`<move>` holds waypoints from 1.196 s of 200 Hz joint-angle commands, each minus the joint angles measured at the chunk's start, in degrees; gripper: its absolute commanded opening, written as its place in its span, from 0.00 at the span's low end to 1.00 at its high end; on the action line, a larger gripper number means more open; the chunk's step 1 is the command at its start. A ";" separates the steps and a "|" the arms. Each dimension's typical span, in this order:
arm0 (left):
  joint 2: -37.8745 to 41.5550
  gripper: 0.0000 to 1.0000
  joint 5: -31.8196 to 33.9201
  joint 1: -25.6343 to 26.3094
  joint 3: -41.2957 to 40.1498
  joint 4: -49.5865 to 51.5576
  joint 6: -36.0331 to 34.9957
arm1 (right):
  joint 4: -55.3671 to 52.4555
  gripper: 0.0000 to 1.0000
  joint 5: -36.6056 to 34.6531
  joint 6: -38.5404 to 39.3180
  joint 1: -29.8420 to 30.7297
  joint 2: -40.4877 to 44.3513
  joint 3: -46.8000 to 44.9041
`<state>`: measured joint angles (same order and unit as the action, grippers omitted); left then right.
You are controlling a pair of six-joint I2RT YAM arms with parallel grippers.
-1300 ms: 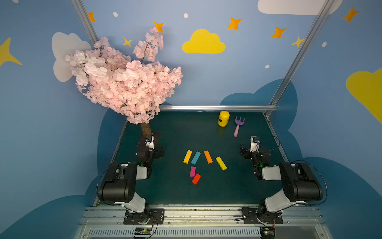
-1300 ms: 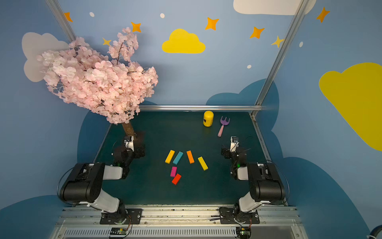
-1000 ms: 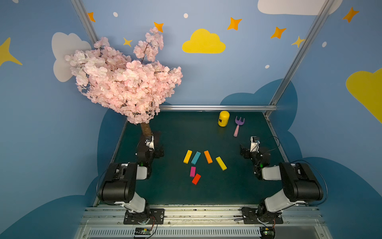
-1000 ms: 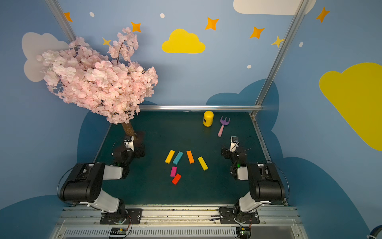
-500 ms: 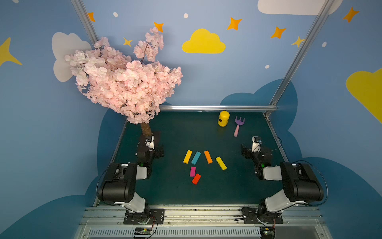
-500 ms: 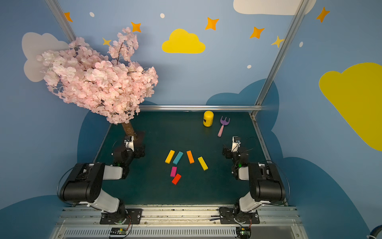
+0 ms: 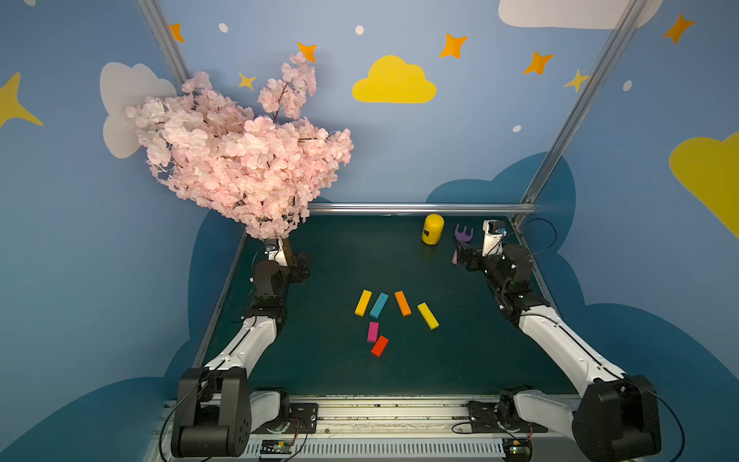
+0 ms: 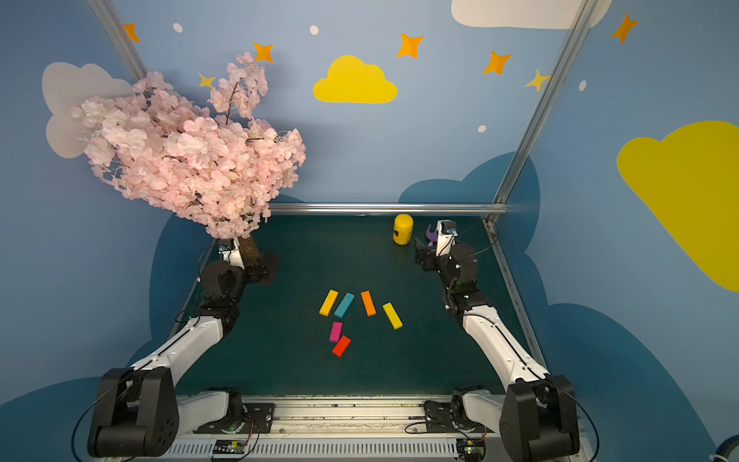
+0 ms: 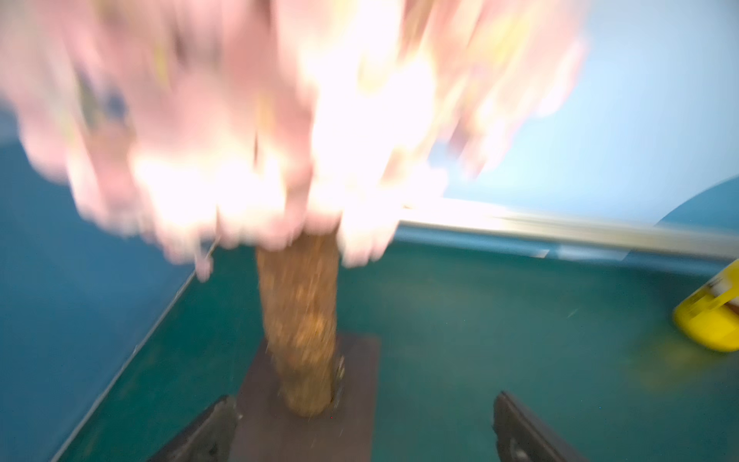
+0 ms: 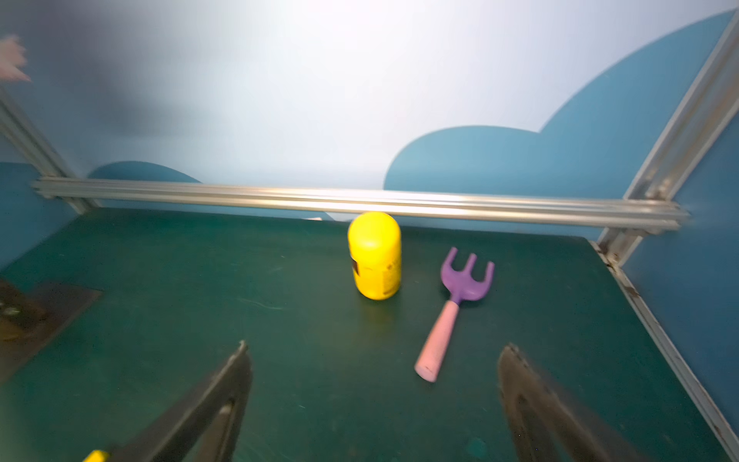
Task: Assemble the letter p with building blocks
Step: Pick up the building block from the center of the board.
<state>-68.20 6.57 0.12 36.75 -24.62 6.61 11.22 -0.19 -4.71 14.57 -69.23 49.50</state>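
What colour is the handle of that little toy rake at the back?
Pink handle, purple head; clearest in the right wrist view.

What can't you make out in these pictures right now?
- Blossom tree, left wrist view: crown smeared by blur and glare.
- Yellow can, left wrist view: cut off by the frame edge.
- Toy rake, in both top views: handle mostly hidden behind the right hand.
- Building blocks: absent from both wrist views, bar a yellow sliver cut off at the frame edge, unidentifiable.
- The can's label: too small or blurred in every view.
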 commanded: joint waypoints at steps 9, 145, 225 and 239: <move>1.96 1.00 -8.43 1.94 5.48 13.92 6.24 | -22.33 0.96 7.19 -3.37 3.29 -5.48 4.74; -8.08 1.00 -8.05 22.77 12.01 27.83 6.62 | -49.59 0.84 5.03 -9.78 17.08 -22.47 11.72; -8.53 1.00 -6.74 23.96 10.91 26.29 7.36 | -48.88 0.58 7.23 -12.35 17.78 -30.59 13.00; -8.52 1.00 -6.57 24.01 10.70 26.42 7.19 | -49.53 0.48 6.62 -12.60 17.78 -32.01 13.84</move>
<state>-77.03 -0.43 24.03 47.16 2.50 13.52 -36.34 6.94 -16.25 32.01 -99.50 60.88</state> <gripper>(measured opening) 1.000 0.535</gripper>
